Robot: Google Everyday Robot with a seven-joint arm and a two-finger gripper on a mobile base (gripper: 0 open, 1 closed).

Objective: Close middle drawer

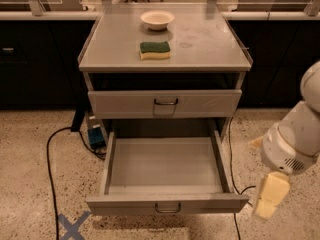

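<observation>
The middle drawer [165, 169] is a wide shallow grey metal drawer, pulled far out toward me. Its low front panel [125, 204] carries a small dark wire handle [167, 207] at its centre. Nothing shows inside it. My gripper [269, 204], cream-coloured on a white arm [292, 144], hangs at the right, just beyond the drawer's front right corner and apart from it.
The taller-fronted drawer [165, 103] above stands slightly out. On the cabinet top [210, 44] lie a green-and-yellow sponge [154, 50] and a white bowl [157, 19]. A black cable [50, 174] and a blue tape cross [72, 226] are on the floor at left; dark counters stand behind.
</observation>
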